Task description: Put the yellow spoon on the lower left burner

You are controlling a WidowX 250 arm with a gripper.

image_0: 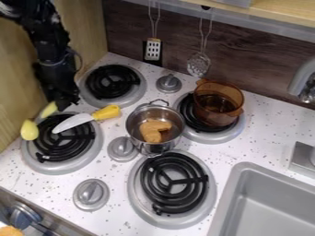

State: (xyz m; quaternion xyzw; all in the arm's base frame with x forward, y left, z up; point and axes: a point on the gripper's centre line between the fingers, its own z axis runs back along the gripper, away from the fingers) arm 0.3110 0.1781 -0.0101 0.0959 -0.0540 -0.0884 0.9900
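a black robot arm [48, 41] reaches down the upper left of the frame, its hand [63, 102] low over the rear edge of the left burner [61, 138]; how far open the hand is, and whether it has hold of anything, cannot be told. what appears to be the yellow spoon [29, 130] shows as two pale yellow parts at the left of the frame, one beside the hand, the other over that burner's left rim; whether they join cannot be made out. a knife [107, 112] with a yellow handle lies across the same burner, handle to the right.

at center, a metal pot [139, 133] containing an orange-brown piece [152, 131] stands on the speckled white desk [117, 219], just above the bottom-center burner [172, 184]. an amber pot [215, 108] sits on the right burner [212, 137]. another burner [111, 82] lies at upper left. a slotted turner [152, 50] and a skimmer [199, 64] hang against the wood-look wall [258, 60], top center, with a gray sink [271, 207] at lower right.
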